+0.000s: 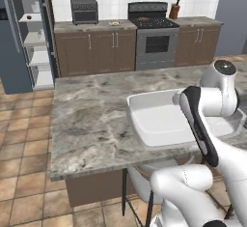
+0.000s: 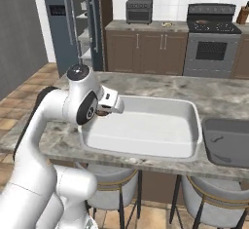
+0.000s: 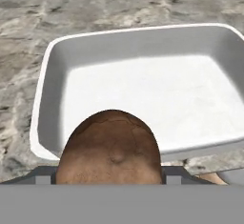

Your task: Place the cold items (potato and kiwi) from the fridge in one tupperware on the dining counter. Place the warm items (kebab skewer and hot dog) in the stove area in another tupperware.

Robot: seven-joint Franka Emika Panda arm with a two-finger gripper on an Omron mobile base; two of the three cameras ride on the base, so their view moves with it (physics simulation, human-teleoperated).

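My gripper (image 3: 109, 173) is shut on a brown potato (image 3: 110, 147), which bulges up between the two fingertips in the hand view. It hangs just above the near rim of a white tupperware (image 3: 47, 70) whose floor is bare. From the right base view, the gripper (image 2: 104, 110) and a sliver of the potato (image 2: 101, 112) sit over the left end of that tupperware (image 2: 146, 151). A second, dark grey tupperware (image 2: 228, 140) lies to its right on the dining counter (image 2: 160, 84). The kiwi, kebab skewer and hot dog are too small to make out.
The fridge (image 1: 34, 37) stands open at the far left. The stove (image 1: 154, 25) and a toaster oven (image 1: 84, 11) line the back wall. Stools (image 2: 214, 194) stand under the counter's near edge. Bare marble (image 1: 87, 115) spreads left of the white tupperware (image 1: 132, 112).
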